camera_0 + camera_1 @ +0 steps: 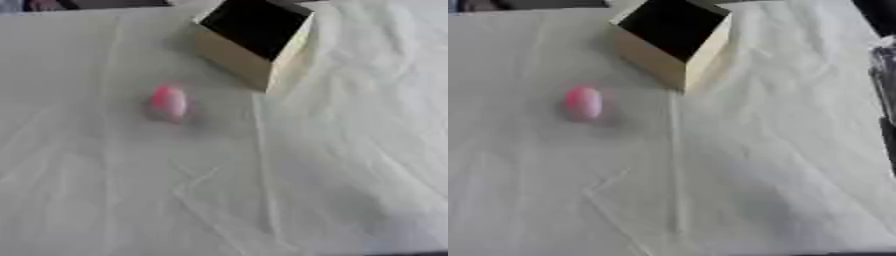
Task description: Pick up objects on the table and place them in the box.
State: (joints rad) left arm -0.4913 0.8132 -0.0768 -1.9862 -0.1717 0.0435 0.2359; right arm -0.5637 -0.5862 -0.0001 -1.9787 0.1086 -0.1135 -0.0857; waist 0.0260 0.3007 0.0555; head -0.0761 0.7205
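**Sitting untouched: pink thing on the cloth, box open at the back**

Looking down at the table (pixel 79 200), it's covered in a wrinkly cream-white cloth (pixel 350 150) with long creases running toward the near edge. A small pink oval object (pixel 169 102) lies on the cloth left of the middle; it's too blurry to say what it actually is, just pink and rounded, with a soft shadow around it. Nothing is touching it.

Further back and to the right stands a tan cardboard box (pixel 234 59), turned so one corner points at the camera. Its top is open and the inside looks dark. The pink object sits well apart from the box, nearer and to the left of it, so it's out on the cloth, not in the box.

As for hands: the left one doesn't show in either view. Along the right edge of the right eye view there's a dark bit of the robot's right arm (pixel 884 75), but I can't tell what the fingers are doing, since no fingers are clearly visible.
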